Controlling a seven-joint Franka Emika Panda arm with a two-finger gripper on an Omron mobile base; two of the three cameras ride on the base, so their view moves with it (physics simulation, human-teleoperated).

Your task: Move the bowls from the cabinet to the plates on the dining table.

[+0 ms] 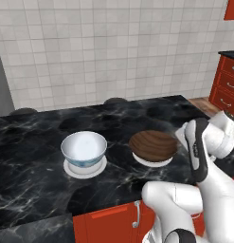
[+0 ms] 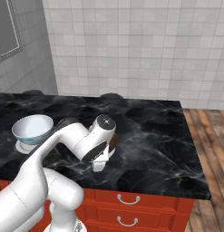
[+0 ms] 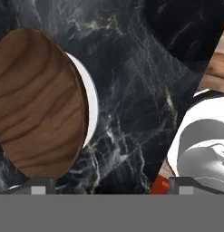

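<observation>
On the left of the dining table (image 1: 38,156) we see the white bowl with blue pattern (image 1: 84,149) sitting on its white plate (image 1: 85,169). To the right of it, the brown wooden bowl (image 1: 153,145) rests on the second plate (image 1: 154,162). Further right, the gripper (image 3: 111,183) is open wide beside this bowl and holds nothing.
</observation>
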